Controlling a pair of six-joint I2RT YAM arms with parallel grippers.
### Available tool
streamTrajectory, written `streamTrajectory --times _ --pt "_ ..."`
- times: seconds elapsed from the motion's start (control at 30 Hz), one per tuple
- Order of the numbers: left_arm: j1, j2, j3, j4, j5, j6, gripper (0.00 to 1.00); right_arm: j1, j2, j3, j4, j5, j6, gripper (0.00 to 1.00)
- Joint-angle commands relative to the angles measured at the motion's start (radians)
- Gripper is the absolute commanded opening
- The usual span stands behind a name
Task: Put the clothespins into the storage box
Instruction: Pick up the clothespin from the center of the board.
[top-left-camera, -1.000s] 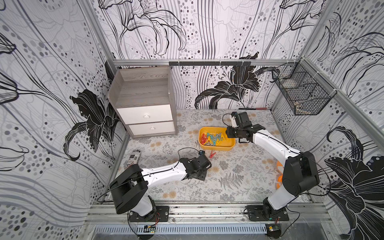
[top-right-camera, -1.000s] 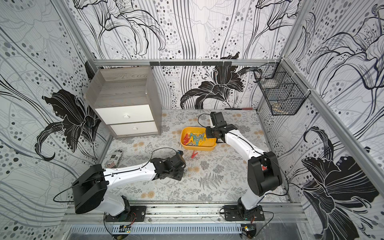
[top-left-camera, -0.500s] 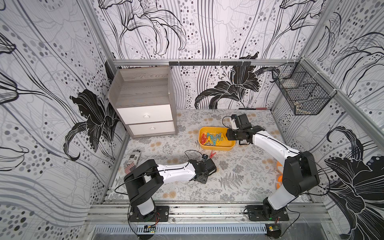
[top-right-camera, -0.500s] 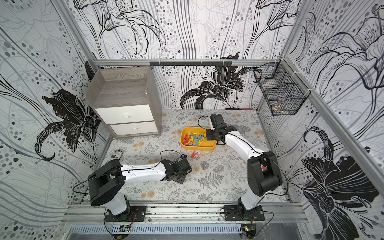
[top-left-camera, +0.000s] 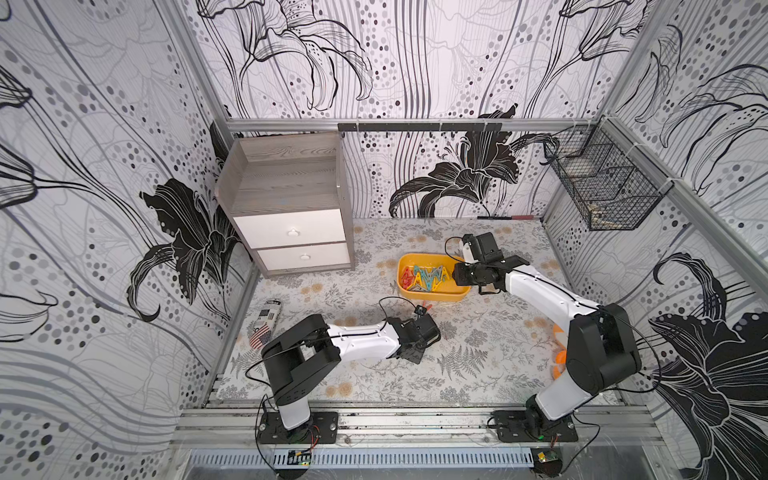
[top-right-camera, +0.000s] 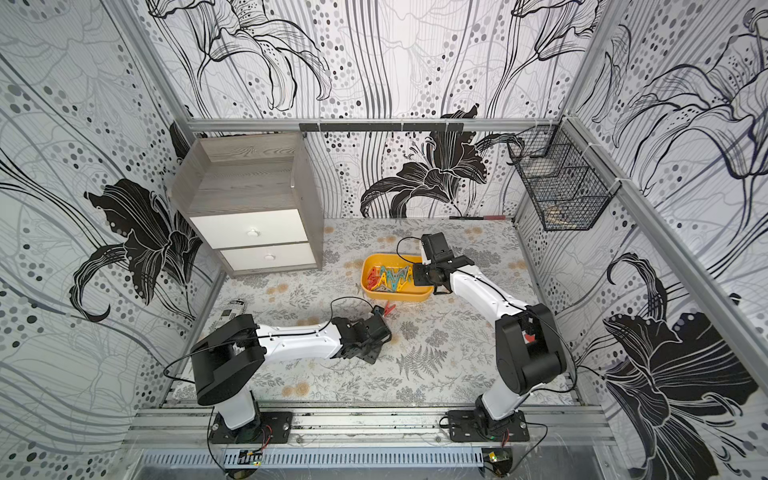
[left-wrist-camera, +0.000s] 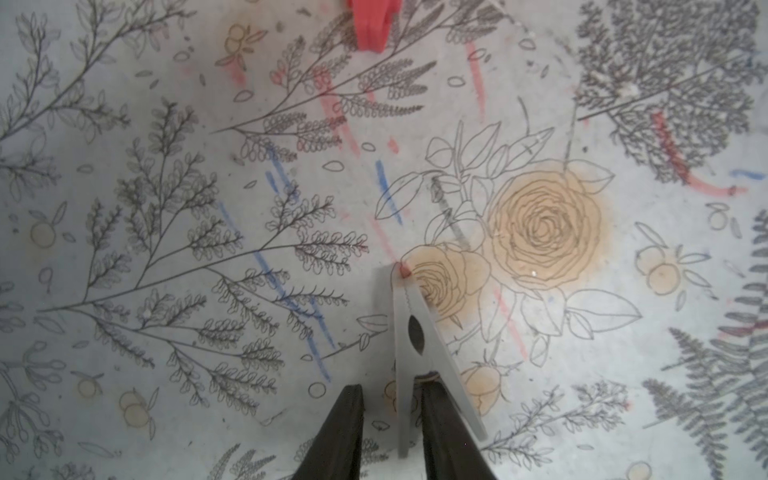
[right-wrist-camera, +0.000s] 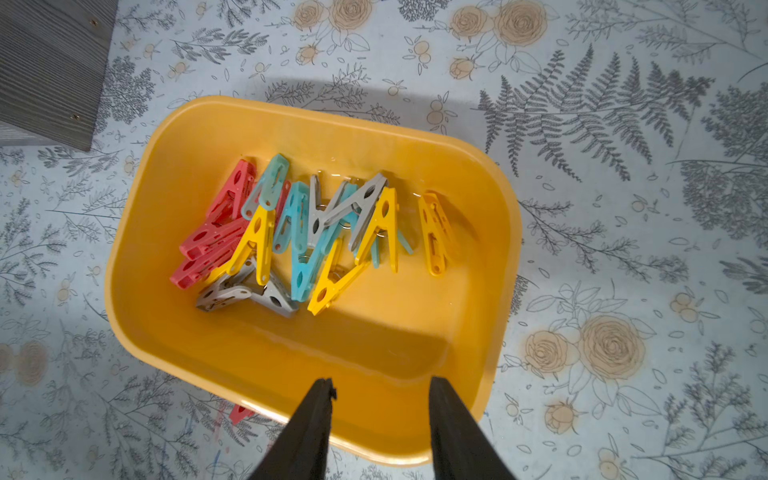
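Observation:
The yellow-orange storage box (top-left-camera: 432, 296) sits mid-table and holds several clothespins (right-wrist-camera: 307, 232) in red, teal, grey and yellow. My right gripper (right-wrist-camera: 382, 384) hangs open over the box's near wall (right-wrist-camera: 374, 361) with nothing between its fingers. A grey clothespin (left-wrist-camera: 415, 332) lies flat on the table. My left gripper (left-wrist-camera: 392, 388) is low over it. One of its legs lies between the jaws, against one finger (left-wrist-camera: 440, 415), with a gap to the other finger. A red clothespin (top-left-camera: 424, 308) lies on the table between the left gripper (top-left-camera: 419, 336) and the box.
A grey cabinet (top-left-camera: 291, 208) with white drawers stands at the back left. A black wire basket (top-left-camera: 602, 183) hangs on the right wall. A flag-patterned can (top-left-camera: 266, 322) lies by the left wall. Orange objects (top-left-camera: 559, 345) lie behind the right arm's base.
My left arm has reached further right towards the box and come down onto the grey clothespin, its jaws narrowing. The right gripper has barely moved.

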Motion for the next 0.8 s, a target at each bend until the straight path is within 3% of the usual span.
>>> streamTrajectory --times 0.0,0.17,0.4,0.6,0.77 --pt "-0.003 0.012 0.006 0.031 0.006 0.012 0.20 -0.005 -0.035 -0.017 0.011 -0.012 0.006 0.43" --pt "-0.002 -0.034 0.018 0.031 0.012 0.011 0.12 -0.005 -0.042 -0.029 0.010 -0.016 0.007 0.43" --pt "0.026 -0.095 0.162 -0.038 -0.002 0.029 0.11 -0.004 -0.053 -0.038 0.005 -0.016 0.006 0.43" --pt "0.146 -0.079 0.347 -0.052 0.043 0.051 0.12 -0.005 -0.064 -0.046 0.008 -0.015 0.011 0.43" --pt "0.274 0.054 0.512 -0.038 0.085 0.079 0.13 -0.004 -0.061 -0.056 0.022 -0.024 0.026 0.43"
